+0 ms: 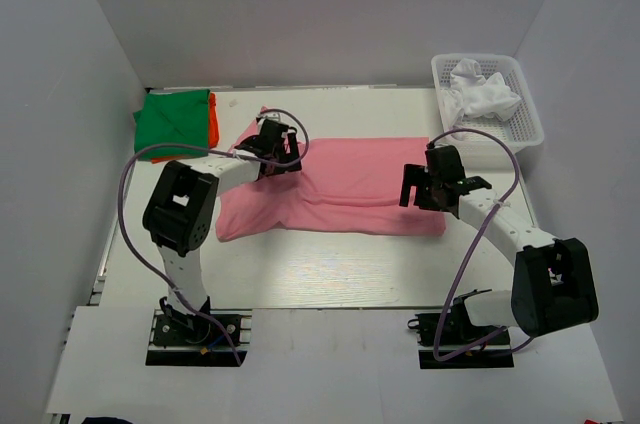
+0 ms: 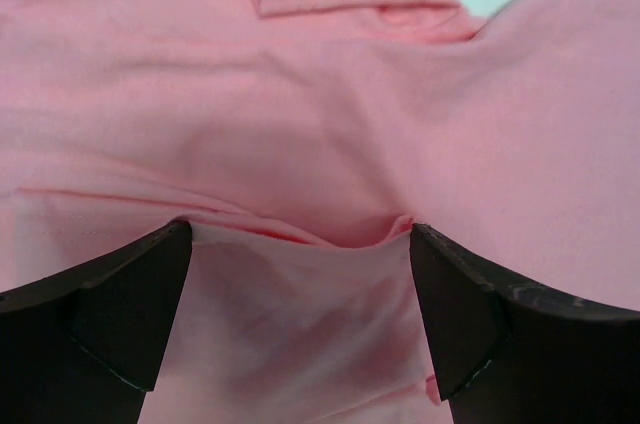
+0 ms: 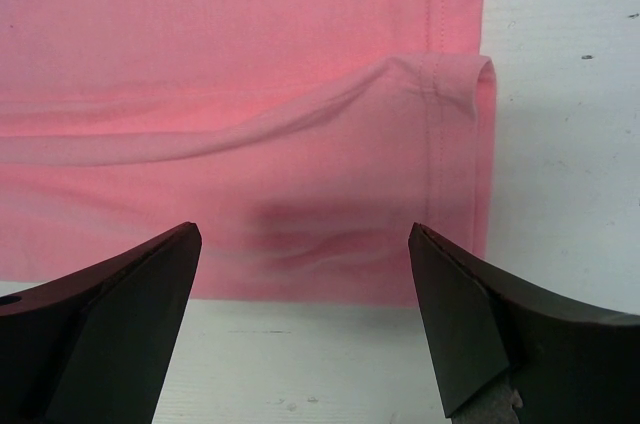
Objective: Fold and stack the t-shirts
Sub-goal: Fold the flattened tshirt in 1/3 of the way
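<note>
just plain pink t-shirt on table

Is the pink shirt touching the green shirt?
Apart. The top view shows bare white table between the pink shirt and the green shirt.

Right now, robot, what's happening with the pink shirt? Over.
Left gripper open, right gripper open. Soft pink cloth t-shirt spread out, partly folded, not gripped. Nothing lying on it.
</note>
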You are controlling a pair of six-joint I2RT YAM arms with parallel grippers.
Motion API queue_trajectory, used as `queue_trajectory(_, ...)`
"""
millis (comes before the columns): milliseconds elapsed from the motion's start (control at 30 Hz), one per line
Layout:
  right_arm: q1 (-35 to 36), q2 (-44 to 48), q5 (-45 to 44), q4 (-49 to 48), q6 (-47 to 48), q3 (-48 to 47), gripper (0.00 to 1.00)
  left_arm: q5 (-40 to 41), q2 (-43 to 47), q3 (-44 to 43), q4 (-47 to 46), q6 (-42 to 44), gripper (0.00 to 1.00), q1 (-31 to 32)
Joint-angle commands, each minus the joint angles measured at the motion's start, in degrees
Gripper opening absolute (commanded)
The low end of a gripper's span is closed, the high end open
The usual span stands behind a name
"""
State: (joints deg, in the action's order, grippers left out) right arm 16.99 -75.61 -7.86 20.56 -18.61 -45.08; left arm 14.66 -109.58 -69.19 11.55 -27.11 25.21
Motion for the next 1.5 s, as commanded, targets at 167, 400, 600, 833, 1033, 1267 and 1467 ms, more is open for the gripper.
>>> queue_trajectory(167,-0.12,1.26,-2.07,0.27,0.07,-1.06,0.9,3.19,-2.82,-7.18,-1.45,5.13,1.0,-0.69)
queue_trajectory(400,-0.21,2.66,-0.76,-0.95,-0.46,-1.15,0.9,6.69,1.98,-10.55,2.87,7.07,1.0,-0.69)
queue_trajectory(600,-0.12,1.44,2.76,-6.48,-3.0,2.62,0.9,7.32,19.98,4.3,4.53,-1.42,1.0,-0.17)
queue_trajectory(833,-0.38,-1.46,1.62,-10.97,-6.0,6.41,0.9,7.93,29.59,23.56,7.7,-12.87,1.0,0.45)
queue_trajectory(1033,-0.29,-1.64,-0.32,-11.33,-11.44,10.71,0.9,6.54,34.69,34.54,7.7,-17.7,1.0,0.45)
queue_trajectory(1267,-0.38,0.99,-1.19,-9.84,-12.33,14.93,0.9,7.66,37.6,40.8,6.55,-21.57,1.0,-0.08)
queue_trajectory(1467,-0.29,3.01,-1.11,-7.64,-13.47,16.51,0.9,7.32,31.8,33.07,33.42,-36.84,1.0,-0.08)
